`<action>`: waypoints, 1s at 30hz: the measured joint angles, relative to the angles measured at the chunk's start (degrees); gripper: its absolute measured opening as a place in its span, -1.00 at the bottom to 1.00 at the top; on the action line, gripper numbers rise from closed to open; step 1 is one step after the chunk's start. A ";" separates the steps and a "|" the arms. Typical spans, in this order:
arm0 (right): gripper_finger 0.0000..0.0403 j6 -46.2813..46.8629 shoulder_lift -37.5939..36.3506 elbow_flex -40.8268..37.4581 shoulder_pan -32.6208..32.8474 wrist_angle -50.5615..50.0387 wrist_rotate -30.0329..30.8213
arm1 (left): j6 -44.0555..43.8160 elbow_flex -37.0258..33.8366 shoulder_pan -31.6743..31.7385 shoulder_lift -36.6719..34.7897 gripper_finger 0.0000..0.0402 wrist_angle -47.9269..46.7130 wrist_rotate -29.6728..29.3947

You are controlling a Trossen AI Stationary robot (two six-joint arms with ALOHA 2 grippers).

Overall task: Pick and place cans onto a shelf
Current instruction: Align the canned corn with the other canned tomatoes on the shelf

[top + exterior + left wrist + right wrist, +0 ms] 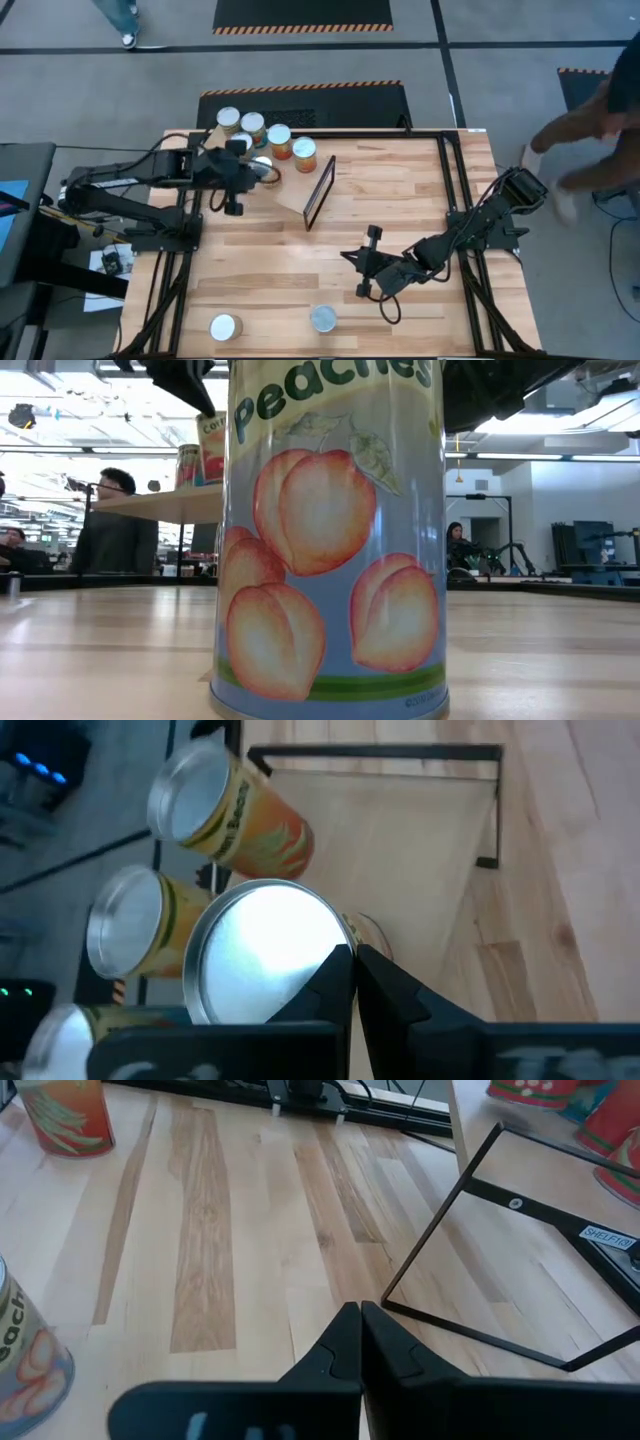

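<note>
peaches can [330, 540] fills low view; both pincers closed, empty, shelf [300, 190] between.

Slatted table [400, 200] bearing shelf [296, 196] (slanted), two cans [226, 326].

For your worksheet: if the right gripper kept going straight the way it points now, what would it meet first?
Probably bare tabletop; the shut right gripper aims just beside the shelf's black frame, though depth is unclear.

Slatted wooden tabletop [400, 200] with black rails. Grey floor, hazard-striped black mat [303, 14] beyond. Person's legs [122, 18] at far left edge, another person [600, 120] leaning at right. Seated people [112, 525] in room behind.
</note>
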 joint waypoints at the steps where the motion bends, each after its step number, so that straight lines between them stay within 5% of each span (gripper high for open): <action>1: -0.94 0.00 0.00 0.00 0.00 0.03 0.00 | 0.02 0.02 0.96 0.34 -1.00 0.03 0.79; 30: -0.94 0.17 0.00 0.02 0.00 -0.89 -0.05 | -0.59 0.04 5.51 5.34 -0.79 3.34 -3.76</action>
